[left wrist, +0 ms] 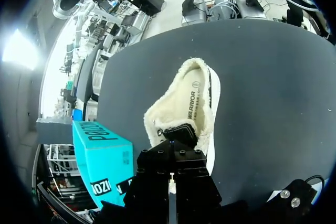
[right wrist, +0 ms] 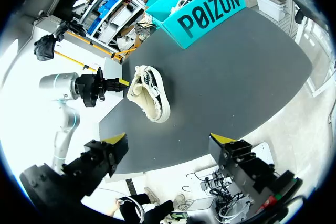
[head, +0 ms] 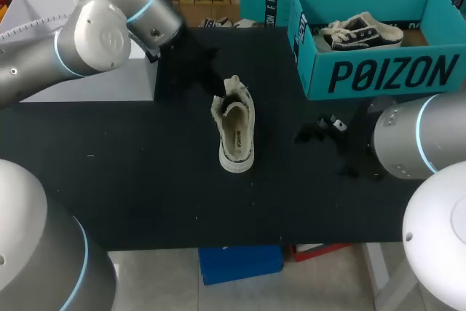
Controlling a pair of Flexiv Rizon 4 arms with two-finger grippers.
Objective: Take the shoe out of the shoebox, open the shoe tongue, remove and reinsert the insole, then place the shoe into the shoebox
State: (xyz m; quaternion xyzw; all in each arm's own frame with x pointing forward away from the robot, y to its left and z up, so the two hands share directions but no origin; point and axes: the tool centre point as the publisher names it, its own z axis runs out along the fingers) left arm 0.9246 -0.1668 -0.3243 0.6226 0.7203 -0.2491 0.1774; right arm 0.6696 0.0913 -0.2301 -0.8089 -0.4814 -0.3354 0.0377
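Now L gripper (right wrist: 121, 81) pinches shoe (head: 237, 132) mid black table (head: 131, 172), teal shoebox (head: 378, 74) beyond; R gripper (right wrist: 169, 139) spread

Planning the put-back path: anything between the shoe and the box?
Nothing lies on the table between the shoe and the box. The right gripper, open, hangs in front of the box, beside the direct line. A second shoe already lies in the box.

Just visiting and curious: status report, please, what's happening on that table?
Left gripper at shoe, by its tongue, grip unclear. Right gripper open, empty. Shoe upright on table, outside shoebox. Nothing blocking.
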